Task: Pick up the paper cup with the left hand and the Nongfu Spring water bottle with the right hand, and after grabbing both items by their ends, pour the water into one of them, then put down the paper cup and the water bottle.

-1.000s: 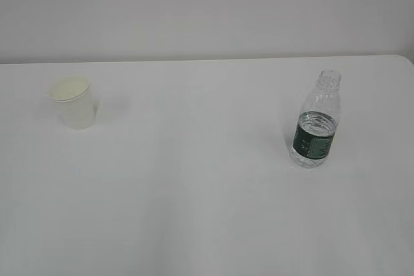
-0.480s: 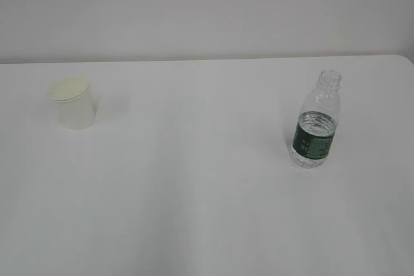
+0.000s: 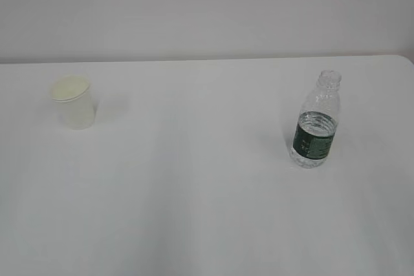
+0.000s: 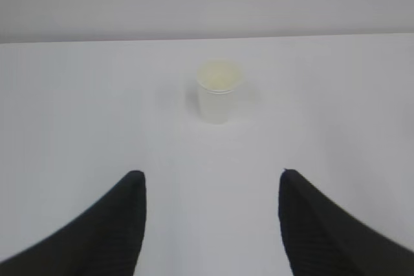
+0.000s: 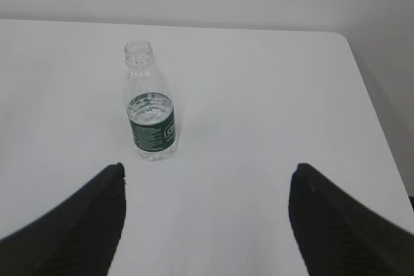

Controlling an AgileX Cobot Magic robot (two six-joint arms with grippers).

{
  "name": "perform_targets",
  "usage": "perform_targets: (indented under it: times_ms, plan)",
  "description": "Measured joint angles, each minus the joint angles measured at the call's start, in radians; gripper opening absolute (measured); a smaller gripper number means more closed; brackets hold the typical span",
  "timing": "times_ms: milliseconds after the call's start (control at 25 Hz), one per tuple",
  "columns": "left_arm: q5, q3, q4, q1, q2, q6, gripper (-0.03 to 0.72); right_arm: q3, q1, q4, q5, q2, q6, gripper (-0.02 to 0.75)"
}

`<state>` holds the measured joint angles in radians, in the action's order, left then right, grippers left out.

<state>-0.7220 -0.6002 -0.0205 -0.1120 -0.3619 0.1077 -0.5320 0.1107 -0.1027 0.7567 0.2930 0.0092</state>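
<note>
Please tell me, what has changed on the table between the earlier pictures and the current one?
Nothing has visibly changed. The paper cup and the water bottle stand upright in the same places on the table, apart from each other, and neither gripper has taken hold of anything.

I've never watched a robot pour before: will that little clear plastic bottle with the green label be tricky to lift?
The small clear ribbed plastic bottle with the dark green label looks thin-walled, so it may dent if squeezed. It is tall and narrow, so a nudge could tip it. With no cap and water inside, tilting would probably spill.
</note>
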Motion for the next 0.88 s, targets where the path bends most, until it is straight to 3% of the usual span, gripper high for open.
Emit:
perform_targets:
  times_ms: [880]
  plan:
    - [0.272, 0.000, -0.045, 0.000, -0.252, -0.001, 0.461, 0.000, 0.000, 0.000, -0.269, 0.231, -0.009, 0.588]
